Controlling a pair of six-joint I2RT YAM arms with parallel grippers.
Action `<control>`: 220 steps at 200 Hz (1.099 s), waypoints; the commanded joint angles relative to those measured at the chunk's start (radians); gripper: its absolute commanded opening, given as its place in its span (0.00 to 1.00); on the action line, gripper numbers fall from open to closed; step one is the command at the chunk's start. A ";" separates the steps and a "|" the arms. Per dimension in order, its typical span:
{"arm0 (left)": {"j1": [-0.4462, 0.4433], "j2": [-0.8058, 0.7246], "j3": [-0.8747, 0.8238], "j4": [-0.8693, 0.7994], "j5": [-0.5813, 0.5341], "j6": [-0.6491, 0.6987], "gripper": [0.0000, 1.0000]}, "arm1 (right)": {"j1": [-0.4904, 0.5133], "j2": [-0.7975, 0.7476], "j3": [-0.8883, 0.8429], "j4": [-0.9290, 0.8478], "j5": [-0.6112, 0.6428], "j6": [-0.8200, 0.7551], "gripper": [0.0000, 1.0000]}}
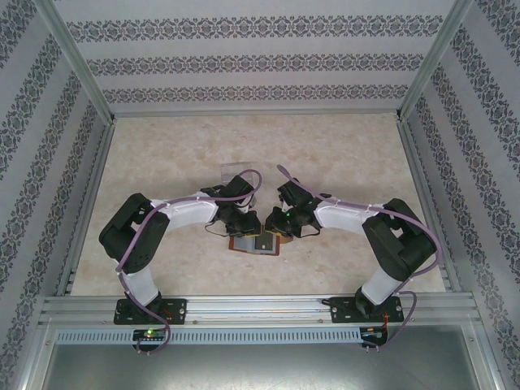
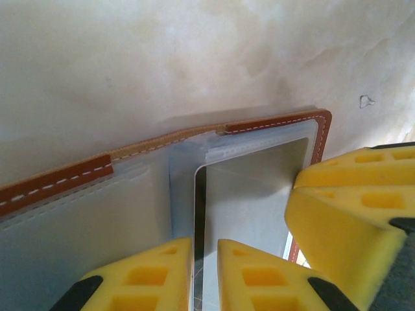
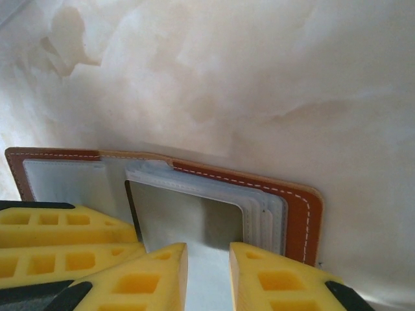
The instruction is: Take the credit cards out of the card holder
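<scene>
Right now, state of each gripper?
Left gripper: narrow gap over a credit card edge; grip cannot be told.
Right gripper: slightly apart over the card holder; grip cannot be told.

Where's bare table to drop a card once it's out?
Free: the far half of the table between the clear tray and the back wall; the near strip between the card holder and the front rail. Crowded: the centre, where the left gripper and right gripper bunch over the card holder.
</scene>
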 commanded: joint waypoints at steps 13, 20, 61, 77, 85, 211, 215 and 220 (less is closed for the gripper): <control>0.011 -0.013 -0.001 0.011 0.003 -0.008 0.17 | 0.011 0.022 0.009 0.002 -0.002 0.008 0.25; 0.012 -0.015 -0.001 0.011 0.004 -0.011 0.17 | 0.012 0.022 0.008 0.000 0.001 0.008 0.25; 0.012 -0.008 -0.010 0.053 0.034 -0.034 0.19 | 0.012 0.016 0.006 -0.002 0.003 0.007 0.25; 0.012 0.000 -0.013 0.057 0.035 -0.034 0.19 | 0.012 0.013 0.006 -0.004 0.004 0.007 0.25; 0.012 0.006 -0.015 0.056 0.036 -0.033 0.19 | 0.012 0.012 0.006 -0.004 0.004 0.005 0.25; 0.012 -0.057 0.001 -0.027 -0.051 -0.006 0.12 | 0.012 0.009 0.011 -0.015 0.003 0.003 0.25; 0.011 -0.058 0.002 -0.030 -0.056 -0.005 0.13 | 0.012 0.009 0.011 -0.014 0.003 0.003 0.25; 0.012 -0.059 0.004 -0.035 -0.062 -0.005 0.15 | 0.012 0.009 0.011 -0.014 0.003 0.003 0.25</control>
